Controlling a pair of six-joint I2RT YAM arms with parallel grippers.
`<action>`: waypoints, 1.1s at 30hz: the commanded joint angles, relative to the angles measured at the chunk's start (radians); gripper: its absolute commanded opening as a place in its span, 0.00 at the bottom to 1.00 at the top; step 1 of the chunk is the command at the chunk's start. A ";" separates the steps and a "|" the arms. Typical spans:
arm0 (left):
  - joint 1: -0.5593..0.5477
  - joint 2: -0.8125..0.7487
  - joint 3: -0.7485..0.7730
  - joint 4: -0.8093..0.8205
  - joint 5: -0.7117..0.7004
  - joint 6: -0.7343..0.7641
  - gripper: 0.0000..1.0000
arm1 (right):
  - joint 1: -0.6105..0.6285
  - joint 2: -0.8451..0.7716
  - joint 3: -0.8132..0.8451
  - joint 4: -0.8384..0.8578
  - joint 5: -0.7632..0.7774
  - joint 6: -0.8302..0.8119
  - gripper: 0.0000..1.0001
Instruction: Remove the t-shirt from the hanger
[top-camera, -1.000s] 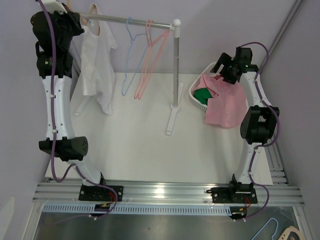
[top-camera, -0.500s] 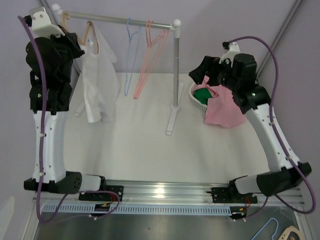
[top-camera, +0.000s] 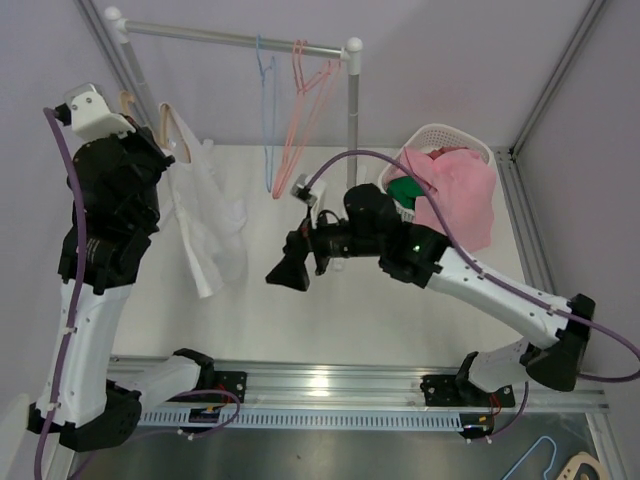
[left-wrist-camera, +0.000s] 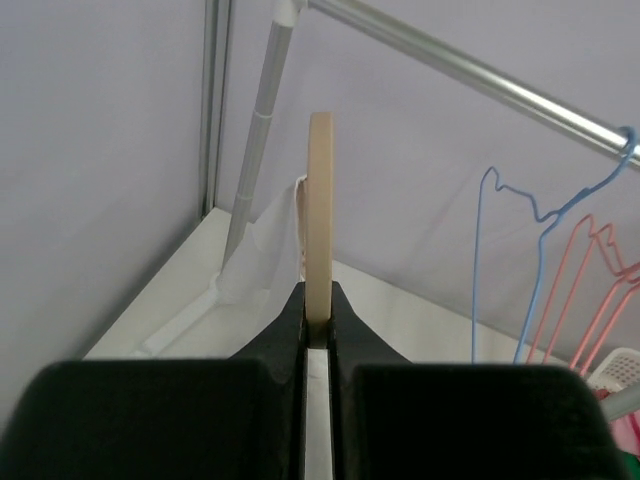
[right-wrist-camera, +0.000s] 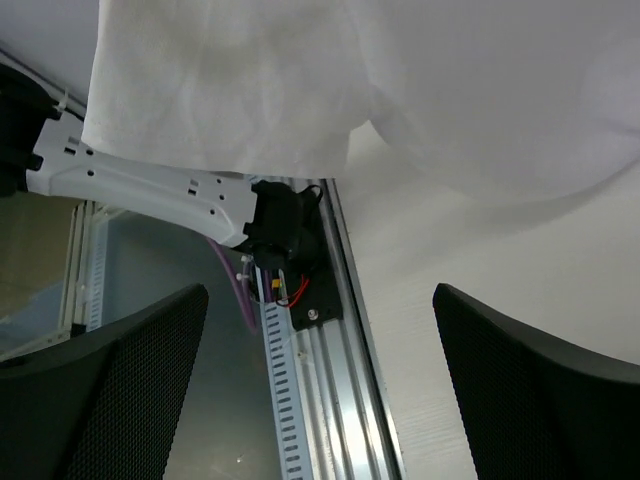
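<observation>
A white t-shirt (top-camera: 212, 222) hangs on a wooden hanger (top-camera: 166, 122) at the left, below and in front of the rail. My left gripper (top-camera: 160, 148) is shut on the hanger, whose pale edge (left-wrist-camera: 320, 200) stands upright between the black fingers (left-wrist-camera: 290, 320); the left gripper (left-wrist-camera: 319, 312) hides the part below. A bit of white cloth (left-wrist-camera: 262, 250) shows behind it. My right gripper (top-camera: 285, 272) is open, just right of the shirt's lower hem. In the right wrist view the t-shirt (right-wrist-camera: 300, 80) fills the top, beyond the right gripper (right-wrist-camera: 320, 295), with nothing between the fingers.
The metal rail (top-camera: 230, 38) carries a blue hanger (top-camera: 265, 100) and pink hangers (top-camera: 305, 100); its post (top-camera: 352, 120) stands mid-table. A white basket (top-camera: 440, 135) at the right holds a pink cloth (top-camera: 462, 195) and something green (top-camera: 405, 190).
My left arm has brought the hanger and t-shirt down off the rail and nearer. The right arm swung from the basket leftward to the shirt's hem, its jaws opening wider.
</observation>
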 joint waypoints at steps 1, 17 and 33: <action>-0.020 -0.034 -0.032 0.008 -0.090 -0.042 0.01 | 0.065 0.064 0.062 0.145 -0.011 -0.015 1.00; -0.038 -0.068 -0.144 0.068 -0.071 -0.030 0.01 | 0.172 0.502 0.550 0.045 -0.072 -0.018 1.00; -0.038 -0.065 -0.138 0.154 -0.056 0.009 0.01 | 0.287 0.445 0.398 0.036 0.109 0.014 0.98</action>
